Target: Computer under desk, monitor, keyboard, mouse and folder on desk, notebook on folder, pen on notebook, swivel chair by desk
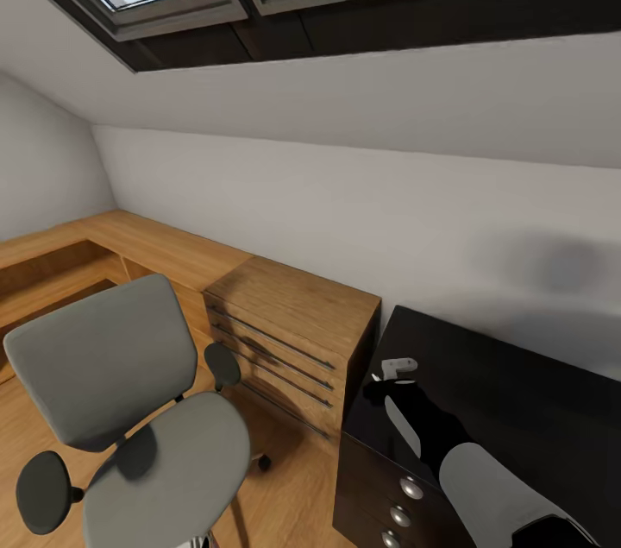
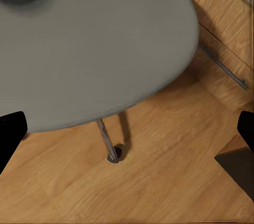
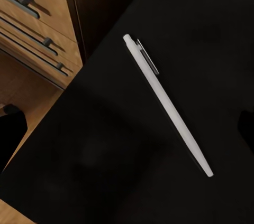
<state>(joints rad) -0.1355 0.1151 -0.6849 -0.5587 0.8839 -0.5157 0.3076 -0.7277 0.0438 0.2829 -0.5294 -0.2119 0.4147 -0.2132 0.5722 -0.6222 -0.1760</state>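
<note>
Hovering over the black table [image 1: 517, 393] near its end corner beside the wooden dresser [image 1: 297, 332], the right claw [image 3: 127, 123] pointing down at the white pen [image 3: 166, 102]. Lying flat on the tabletop, the pen, slanted across the right wrist view, its clipped end toward the table edge that faces the dresser. Showing dark tips at both borders of that view, well apart, with nothing between them but pen and tabletop: spread and empty, not yet touching the pen.

Judging the step as picking up the pen. Needing first a turn of the wrist so the fingers straddle the thin barrel across its width, not along it. Aiming for the barrel's middle, away from the clip, to avoid tipping. Lowering slowly until the tips nearly brush the tabletop, since so thin a stick is slipping easily under or out of a high pinch.

Hanging over the grey seat of the swivel chair [image 2: 90, 44], the left claw [image 2: 127, 129], tips likewise spread, carrying nothing.
</note>
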